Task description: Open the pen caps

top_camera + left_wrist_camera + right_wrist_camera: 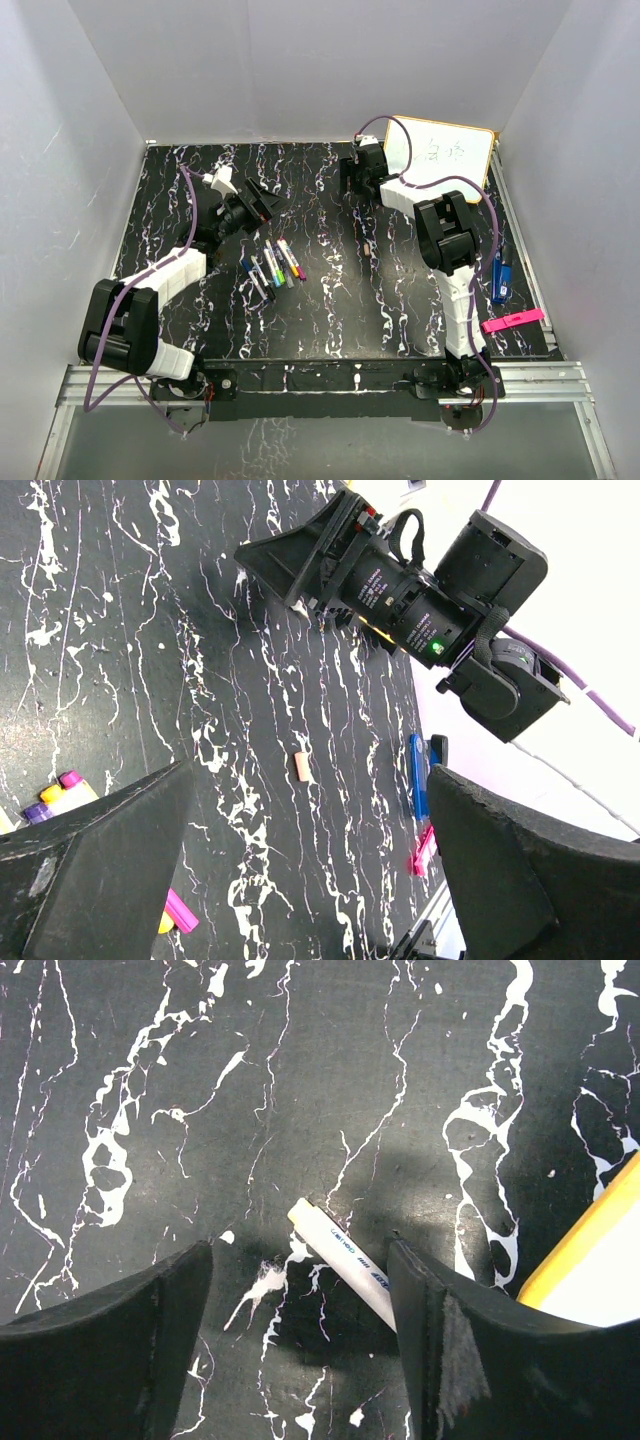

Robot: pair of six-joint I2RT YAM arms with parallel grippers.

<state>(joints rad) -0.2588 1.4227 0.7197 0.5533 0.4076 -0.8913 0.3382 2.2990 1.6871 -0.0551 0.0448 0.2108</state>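
Pens (275,263) are lying clustered mid-bench (380,300), most looking capped. Left gripper (310,780), fingers (100,870) released, is framing one loose orange cap (300,767). Right gripper (300,1260), fingers (110,1340) spread, is straddling a lone pen (345,1260); most uncapping seemingly remaining.

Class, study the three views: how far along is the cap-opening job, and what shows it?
Done: seemingly one, since a loose orange cap lies alone on the table. In hand: nothing gripped; the open right gripper straddles one pen by the whiteboard; the left gripper hangs open. Left: the pens mid-table show coloured caps still on.
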